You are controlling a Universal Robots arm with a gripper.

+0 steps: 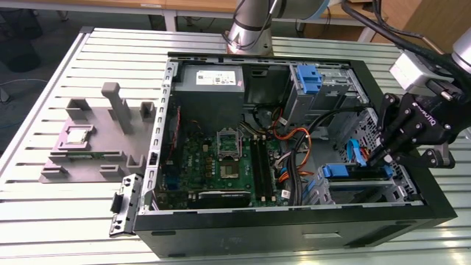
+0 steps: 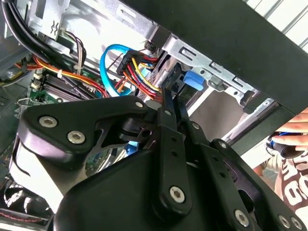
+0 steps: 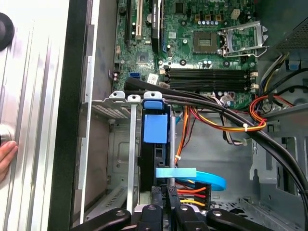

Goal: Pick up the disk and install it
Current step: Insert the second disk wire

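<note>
Disk (image 3: 155, 144) mostly hidden edge-on in bay; hand (image 3: 166, 211) cropped by frame.

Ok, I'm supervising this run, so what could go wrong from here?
The gripper sits right beside the wires and blue cable; it could snag them. The disk stands in a narrow bay; it may jam if tilted. A hand lies just outside the case.

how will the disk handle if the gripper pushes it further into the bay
The disk stands on edge in the metal bay, so it will probably slide stiffly rather than tip or roll. Its blue bracket looks plastic and may flex a little. The bundled cables beside it look floppy and could snag. The gripper sits at its end.
</note>
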